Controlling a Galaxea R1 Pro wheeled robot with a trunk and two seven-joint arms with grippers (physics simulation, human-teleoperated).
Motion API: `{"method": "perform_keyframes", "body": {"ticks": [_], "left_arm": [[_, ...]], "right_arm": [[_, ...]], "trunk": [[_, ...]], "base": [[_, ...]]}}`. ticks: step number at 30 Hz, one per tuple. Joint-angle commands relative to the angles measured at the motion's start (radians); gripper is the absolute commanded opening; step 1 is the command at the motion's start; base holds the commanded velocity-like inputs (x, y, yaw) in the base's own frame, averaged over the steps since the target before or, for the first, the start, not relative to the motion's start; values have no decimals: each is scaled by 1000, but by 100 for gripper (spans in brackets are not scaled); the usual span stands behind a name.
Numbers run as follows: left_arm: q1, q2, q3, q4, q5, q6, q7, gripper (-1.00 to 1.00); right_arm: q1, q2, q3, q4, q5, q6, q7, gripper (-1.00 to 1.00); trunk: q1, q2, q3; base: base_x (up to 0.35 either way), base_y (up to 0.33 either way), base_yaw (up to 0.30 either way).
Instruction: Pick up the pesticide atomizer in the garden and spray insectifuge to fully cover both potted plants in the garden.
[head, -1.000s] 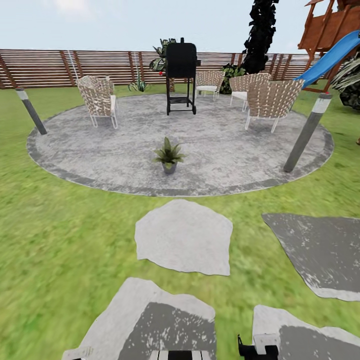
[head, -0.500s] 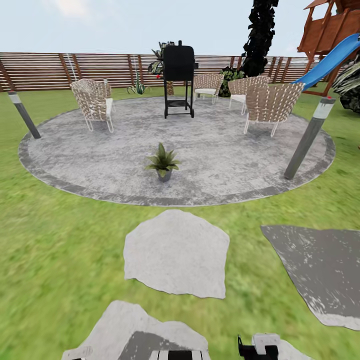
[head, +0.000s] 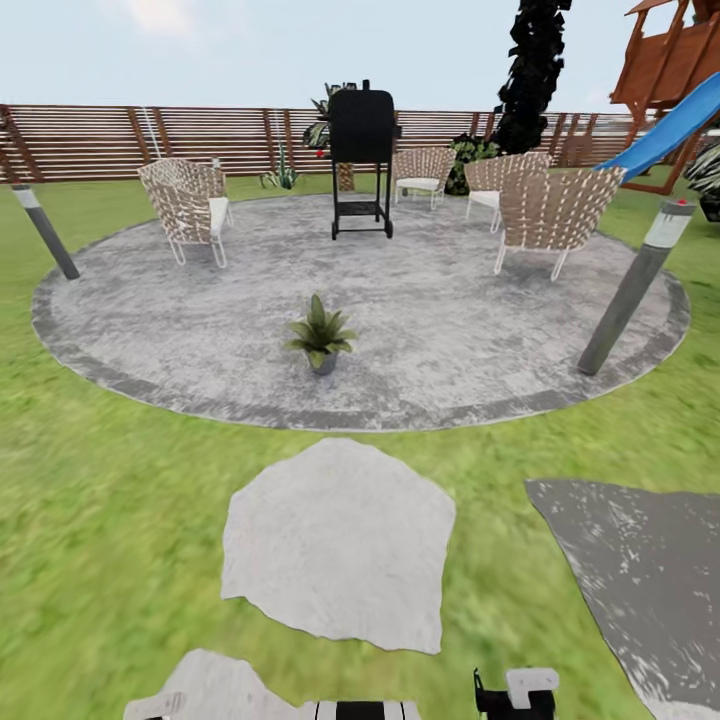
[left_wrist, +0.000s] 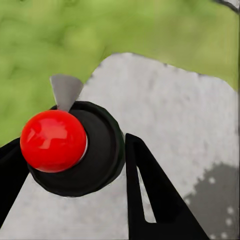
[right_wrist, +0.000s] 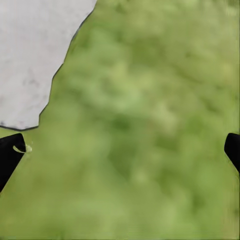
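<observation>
In the left wrist view the pesticide atomizer is seen from above, a round dark body with a glossy red top. My left gripper is shut on it, one black finger pressing each side, over a grey stepping stone. One potted plant, a small rosette of pointed green leaves in a dark pot, stands on the round grey patio ahead of me. The other potted plant is out of view. My right gripper is open over the lawn, with nothing between its fingertips.
A black grill and several wicker chairs stand on the patio. Grey bollard lamps mark its edges. The brown slatted fence closes the back, and a blue slide is at the right. Stepping stones lie in the grass.
The whole head view has shifted: the stepping stones have slid down the picture and the patio sits nearer, so the camera has moved forward. The plant and furniture have not moved.
</observation>
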Motion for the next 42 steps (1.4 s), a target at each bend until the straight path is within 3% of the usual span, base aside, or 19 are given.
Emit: {"method": "perform_keyframes", "body": {"ticks": [1,16,42], "left_arm": [[-1,0,9,1,-9,-4,-5,-100],[-1,0,9,1,-9,-4,-5,-100],[-1,0,9,1,-9,-4,-5,-100]], "right_arm": [[-1,0,-6,1,11,-2,-5,100],[0,1,-6,1,11,-2,-6,100],[1,-7,-6,1,12,-4,-5,100]], "trunk": [[0,0,-1],[0,0,-1],[0,0,-1]], "base": [[305,-165,260],[331,-59,261],[338,-34,7]]}}
